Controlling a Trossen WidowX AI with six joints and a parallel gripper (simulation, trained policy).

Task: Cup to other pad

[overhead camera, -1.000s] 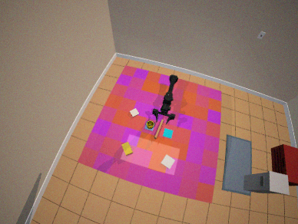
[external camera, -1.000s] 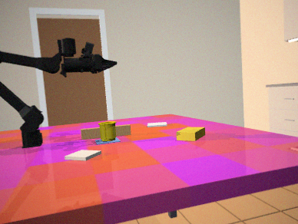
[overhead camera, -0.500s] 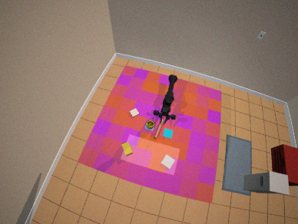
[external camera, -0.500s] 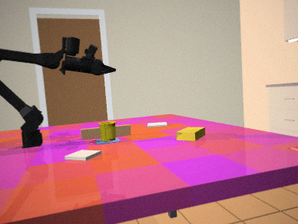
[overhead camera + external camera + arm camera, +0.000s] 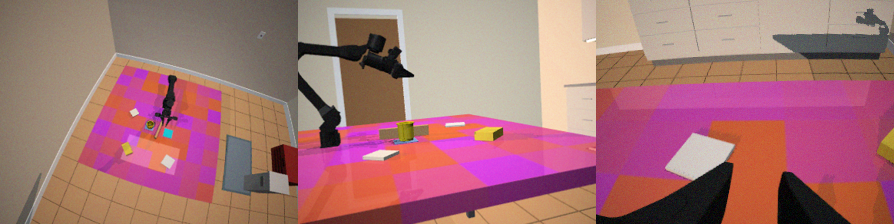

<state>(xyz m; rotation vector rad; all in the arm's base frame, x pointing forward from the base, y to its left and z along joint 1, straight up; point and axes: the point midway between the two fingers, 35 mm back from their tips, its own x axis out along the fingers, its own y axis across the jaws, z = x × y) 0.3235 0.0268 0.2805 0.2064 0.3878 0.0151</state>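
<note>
The yellow cup [image 5: 150,123] [image 5: 405,132] stands upright on the blue pad [image 5: 146,128] [image 5: 412,141]. Dark and yellow marbles show inside it from above. The other pad, cyan [image 5: 167,133], has nothing on it; it is not visible in the exterior view or the wrist view. My gripper [image 5: 165,124] [image 5: 412,75] [image 5: 756,176] is high above the table, tilted forward and down. Its fingers are partly apart with nothing between them. It is well above the cup and, seen from above, off to its side near the cyan pad.
A tan wooden bar [image 5: 157,131] [image 5: 422,130] stands between the two pads. A yellow block [image 5: 127,148] [image 5: 488,133] [image 5: 889,148] lies farther out. One white tile [image 5: 134,112] [image 5: 380,155] lies near the cup's side, another white tile [image 5: 167,161] [image 5: 455,124] [image 5: 699,155] beyond the cyan pad.
</note>
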